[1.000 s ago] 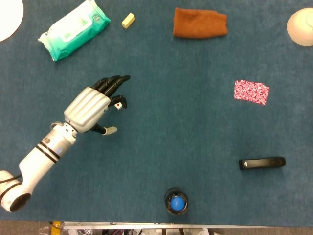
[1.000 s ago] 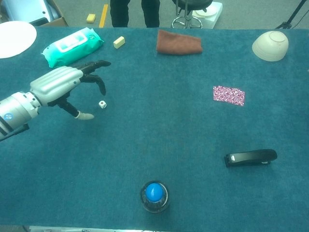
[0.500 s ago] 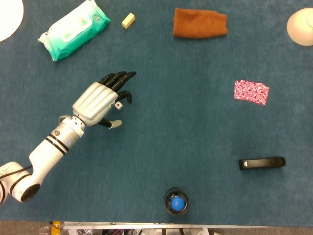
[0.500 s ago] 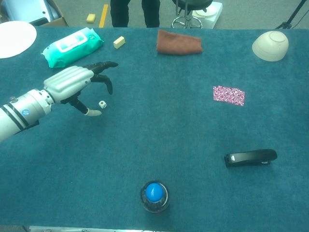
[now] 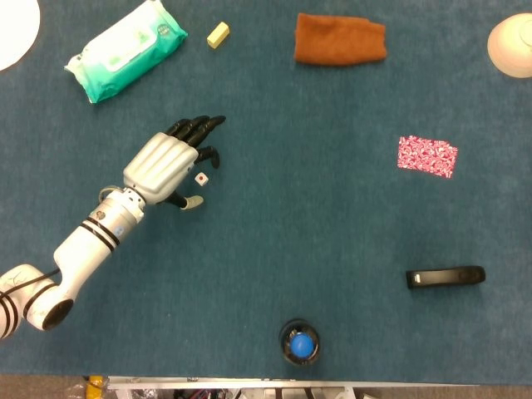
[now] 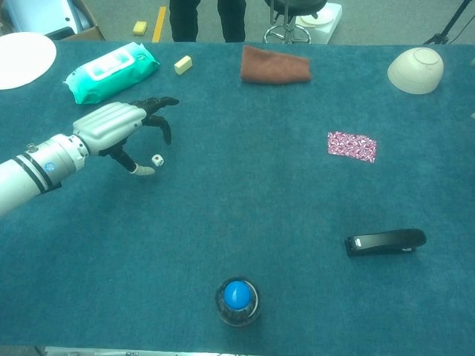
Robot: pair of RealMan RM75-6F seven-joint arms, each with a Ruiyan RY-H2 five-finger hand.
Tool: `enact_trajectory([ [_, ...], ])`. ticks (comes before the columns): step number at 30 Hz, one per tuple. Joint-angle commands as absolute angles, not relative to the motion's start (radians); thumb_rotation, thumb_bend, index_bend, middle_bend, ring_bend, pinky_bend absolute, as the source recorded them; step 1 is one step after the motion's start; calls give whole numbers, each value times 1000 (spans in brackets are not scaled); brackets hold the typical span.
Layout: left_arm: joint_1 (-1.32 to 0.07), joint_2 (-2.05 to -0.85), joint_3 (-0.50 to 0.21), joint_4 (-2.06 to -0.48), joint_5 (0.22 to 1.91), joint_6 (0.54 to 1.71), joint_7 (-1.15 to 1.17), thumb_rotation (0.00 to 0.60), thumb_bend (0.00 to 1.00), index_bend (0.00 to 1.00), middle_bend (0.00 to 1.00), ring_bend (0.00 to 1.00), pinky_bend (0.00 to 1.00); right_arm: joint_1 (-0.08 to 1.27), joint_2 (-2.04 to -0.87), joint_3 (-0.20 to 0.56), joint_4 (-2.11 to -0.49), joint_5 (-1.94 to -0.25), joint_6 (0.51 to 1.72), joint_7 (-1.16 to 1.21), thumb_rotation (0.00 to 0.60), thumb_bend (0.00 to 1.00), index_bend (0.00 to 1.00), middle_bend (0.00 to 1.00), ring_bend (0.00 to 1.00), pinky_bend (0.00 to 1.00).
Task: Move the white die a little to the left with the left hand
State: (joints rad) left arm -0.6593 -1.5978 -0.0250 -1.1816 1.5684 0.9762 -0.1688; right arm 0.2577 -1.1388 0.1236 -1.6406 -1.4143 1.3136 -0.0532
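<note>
Nearest the robot, a blue-capped dark jar (image 6: 237,301) and a black stapler (image 6: 385,241) lie well apart from the work. At mid-worktop, the small white die (image 5: 200,178) sits on the teal cloth worktop (image 6: 260,193), just beside the left hand (image 5: 169,163). That hand is released, fingers arched over the die and thumb low beside it, evidently poised to pinch. Beyond lies a green wet-wipe pack (image 5: 125,48). The right hand is absent from both views.

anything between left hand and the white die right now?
Nothing. In the chest view the white die sits on bare cloth between the left hand's thumb tip and curled fingers; the head view shows the same gap.
</note>
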Motion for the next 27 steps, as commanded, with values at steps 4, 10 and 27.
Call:
enact_trajectory([
  [4,-663,-1609,-31,-1163,1539,963,-163,600,156,400,0,0,112,258,-1142,121,-1637,-1412,1312,-51,600,0,402,237,190,283],
  [10,-661,-1611,-41,-1171,1492,942,-129,600,155,400,0,0,112,254,-1146,117,-1631,-1411,1313,-44,600,0,401,237,190,283],
  [27,-691,-1624,2,-1119,1565,956,-153,600,156,408,0,0,112,253,-1153,114,-1620,-1405,1308,-33,600,0,402,237,189,283],
])
